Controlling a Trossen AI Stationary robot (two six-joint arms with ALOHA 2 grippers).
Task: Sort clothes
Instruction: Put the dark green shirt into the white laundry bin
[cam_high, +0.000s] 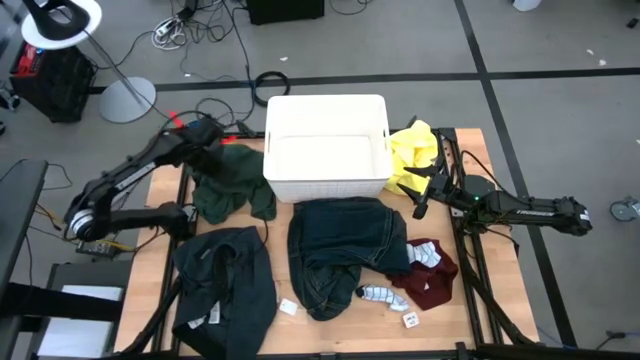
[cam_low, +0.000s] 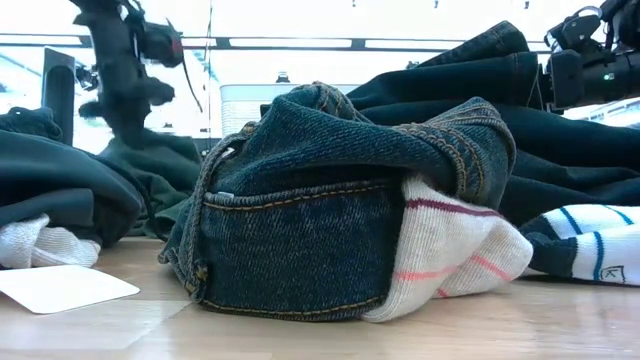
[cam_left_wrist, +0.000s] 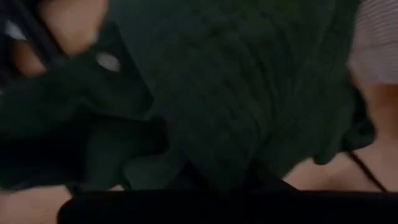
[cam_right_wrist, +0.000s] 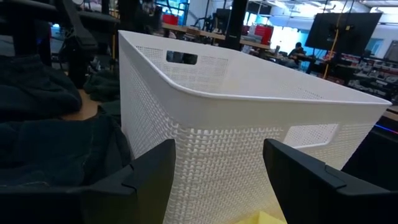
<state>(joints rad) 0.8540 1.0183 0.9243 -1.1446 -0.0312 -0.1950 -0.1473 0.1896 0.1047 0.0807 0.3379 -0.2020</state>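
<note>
Clothes (cam_high: 345, 250) soft, rumpled | bin (cam_high: 327, 146) perforated plastic, rect. | right tool (cam_high: 418, 190) open

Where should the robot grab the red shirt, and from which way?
Probably from straight above, pinching the bare lower corner of the maroon shirt. It lies flat and crumpled on the table, so only a fold lifted from the top gives a hold. Its upper edge has a striped sock on it and the jeans beside it. The right pincer, open, is nearest.
</note>
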